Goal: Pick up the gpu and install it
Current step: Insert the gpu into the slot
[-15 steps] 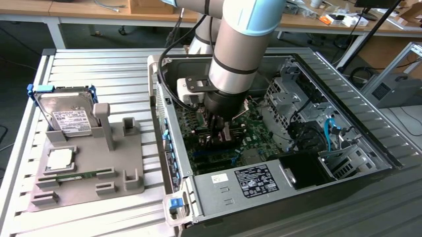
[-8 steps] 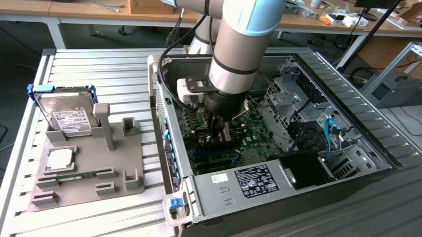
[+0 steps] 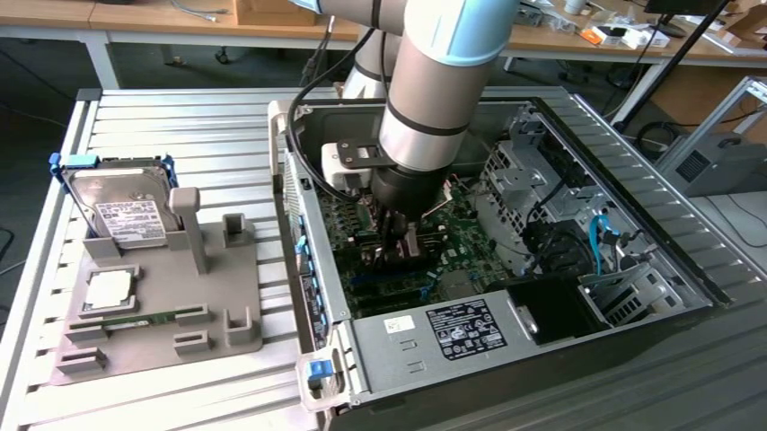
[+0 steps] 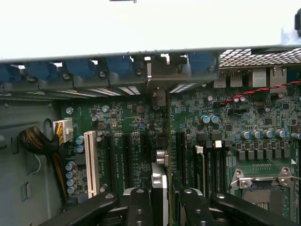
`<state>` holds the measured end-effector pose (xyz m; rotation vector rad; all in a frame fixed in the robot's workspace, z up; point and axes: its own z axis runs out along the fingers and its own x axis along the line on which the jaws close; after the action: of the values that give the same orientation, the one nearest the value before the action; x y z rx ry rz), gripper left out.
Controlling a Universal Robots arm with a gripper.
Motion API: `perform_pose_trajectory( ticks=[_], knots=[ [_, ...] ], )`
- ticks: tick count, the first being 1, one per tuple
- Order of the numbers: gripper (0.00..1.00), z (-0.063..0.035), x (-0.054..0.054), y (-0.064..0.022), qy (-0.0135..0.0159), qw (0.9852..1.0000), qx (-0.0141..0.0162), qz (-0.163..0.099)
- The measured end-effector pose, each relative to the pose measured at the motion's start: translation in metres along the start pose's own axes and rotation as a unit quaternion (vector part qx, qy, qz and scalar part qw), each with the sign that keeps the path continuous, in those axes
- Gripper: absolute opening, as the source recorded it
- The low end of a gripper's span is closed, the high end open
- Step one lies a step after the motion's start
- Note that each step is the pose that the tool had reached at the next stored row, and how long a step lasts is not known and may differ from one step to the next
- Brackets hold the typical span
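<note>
Supporting surface: a slatted metal table [image 3: 180,117] carries everything, with no writing on it.
Computer case: the computer case [image 3: 383,355] lies open on its side at the exterior view's right. No brand name can be read on it.
Arm: the arm [image 3: 437,81] reaches down into the open case over the board.
Tray: a grey tray [image 3: 240,269] sits at the exterior view's left, well apart from the gripper. It is unmarked.
Motherboard: the green motherboard [image 4: 225,113] lines the floor of the case. Its printed markings are too fine to read.
Hard drive: the silver hard drive [image 3: 120,211] stands upright in the tray. Its white label bears rows of print that cannot be made out.
Black label: a black label [image 3: 465,328] on the case's metal cover has white print and symbols, none of them legible.
Gpu: the gpu [image 4: 159,181] is inside the case, seen edge-on and upright above the expansion slots. Its far end reaches the rear wall under the blue clips [image 4: 80,68].
Gripper: the gripper [image 4: 164,195] pinches the gpu between its dark fingers [image 4: 140,207], one on each face of the card.
White slot: a white slot [image 4: 91,162] lies beside the card, apart from it.
</note>
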<state>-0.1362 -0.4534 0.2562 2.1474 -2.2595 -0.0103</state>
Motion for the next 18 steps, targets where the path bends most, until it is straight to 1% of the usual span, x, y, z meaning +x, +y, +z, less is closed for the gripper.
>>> perform_pose_trajectory(
  ticks=[8,10,18],
  knots=[
    [0.27,0.001,0.0,0.0,-0.0002,1.0,0.0001,0.0],
    [0.27,0.0009,-0.0001,0.0,-0.0006,1.0,0.0001,0.0],
    [0.27,0.0,-0.0001,0.0,-0.0006,1.0,0.0001,0.0]
  ],
)
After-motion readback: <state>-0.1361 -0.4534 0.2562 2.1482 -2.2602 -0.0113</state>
